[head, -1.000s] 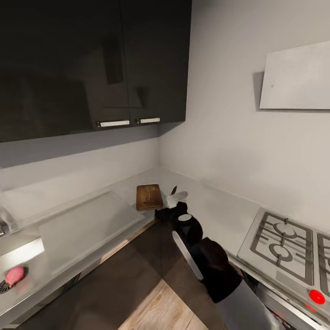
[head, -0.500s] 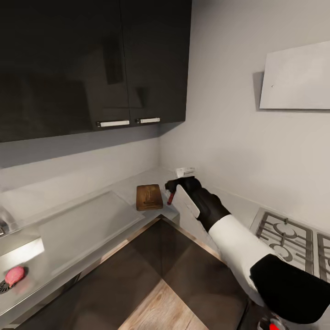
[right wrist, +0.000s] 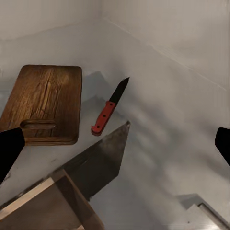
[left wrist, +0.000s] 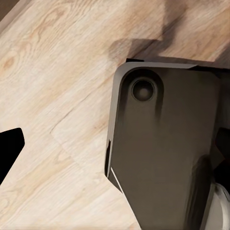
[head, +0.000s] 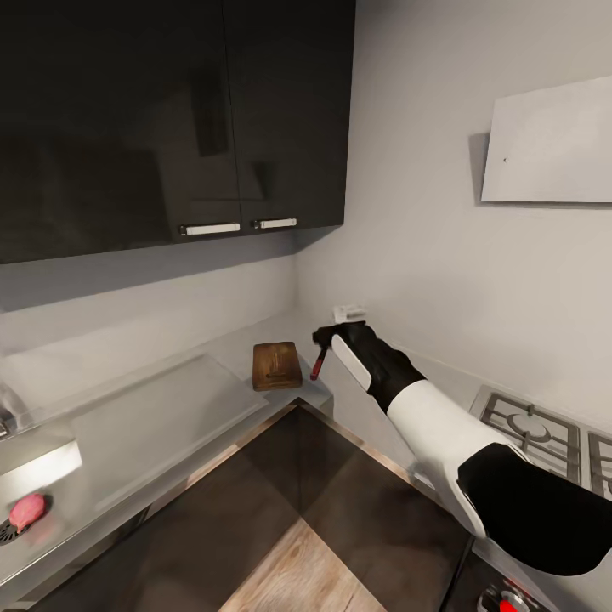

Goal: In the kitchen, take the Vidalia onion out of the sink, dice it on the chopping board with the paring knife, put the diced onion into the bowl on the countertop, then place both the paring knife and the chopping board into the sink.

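Right wrist view: the paring knife (right wrist: 110,106) is seen lying flat on the countertop (right wrist: 172,120) in its inner corner, just beside the chopping board (right wrist: 45,103) and apart from it, with the right gripper (head: 327,338) held above, fingers spread wide and empty. Head view: the Vidalia onion (head: 27,508) is noted by the drain in the sink (head: 51,527), well apart along the countertop. The left gripper's state cannot be told from the left wrist view.

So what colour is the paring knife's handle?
Red, with a dark blade; the paring knife shows best in the right wrist view.
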You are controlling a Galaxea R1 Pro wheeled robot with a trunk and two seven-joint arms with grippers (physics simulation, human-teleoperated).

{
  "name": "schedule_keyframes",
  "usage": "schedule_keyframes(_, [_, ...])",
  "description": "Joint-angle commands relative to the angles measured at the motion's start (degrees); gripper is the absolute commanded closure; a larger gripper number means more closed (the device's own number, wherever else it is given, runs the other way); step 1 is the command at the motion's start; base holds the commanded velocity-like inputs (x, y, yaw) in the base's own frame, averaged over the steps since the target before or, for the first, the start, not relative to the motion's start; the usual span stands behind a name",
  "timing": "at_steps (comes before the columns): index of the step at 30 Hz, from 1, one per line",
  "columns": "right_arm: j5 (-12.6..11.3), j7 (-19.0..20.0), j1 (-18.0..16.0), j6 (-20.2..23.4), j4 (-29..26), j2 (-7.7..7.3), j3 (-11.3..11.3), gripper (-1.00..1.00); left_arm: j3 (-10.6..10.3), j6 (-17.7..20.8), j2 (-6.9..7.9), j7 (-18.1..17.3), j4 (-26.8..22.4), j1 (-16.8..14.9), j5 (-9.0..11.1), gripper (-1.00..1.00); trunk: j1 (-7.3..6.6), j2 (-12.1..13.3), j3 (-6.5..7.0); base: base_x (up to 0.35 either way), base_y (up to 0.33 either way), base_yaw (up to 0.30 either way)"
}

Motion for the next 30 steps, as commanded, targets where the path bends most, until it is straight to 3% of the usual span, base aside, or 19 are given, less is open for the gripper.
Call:
schedule_keyframes(1, [-1.03,0.06,-0.04,-0.85,-0.1,0.0,0.2,-1.0,0.1,-0.13,-0.01,-0.07,0.0,0.02,0.43,-1.0,0.02,-0.04,-0.02,0.0,0.0,0.0])
schedule_keyframes(5, [-2.37,1.95,0.02,-2.61,-0.3,0.0,0.22,-1.0,0.19,-0.14,-0.01,-0.07,-0.03,0.01,0.44,-1.0,0.02,-0.04,-0.02,0.0,0.0,0.0])
schedule_keyframes(20, [-2.69,2.57,0.01,-2.98,-0.25,0.0,0.32,-1.0,0.1,-0.08,-0.15,-0.14,0.27,0.01,0.44,-1.0,0.02,-0.04,-0.02,0.0,0.0,0.0])
schedule_keyframes(30, [-2.63,2.53,0.04,-2.98,-0.13,0.0,0.32,-1.0,0.05,0.19,-1.0,-0.59,4.92,0.03,0.51,-1.0,0.02,-0.04,-0.02,0.0,0.0,0.0])
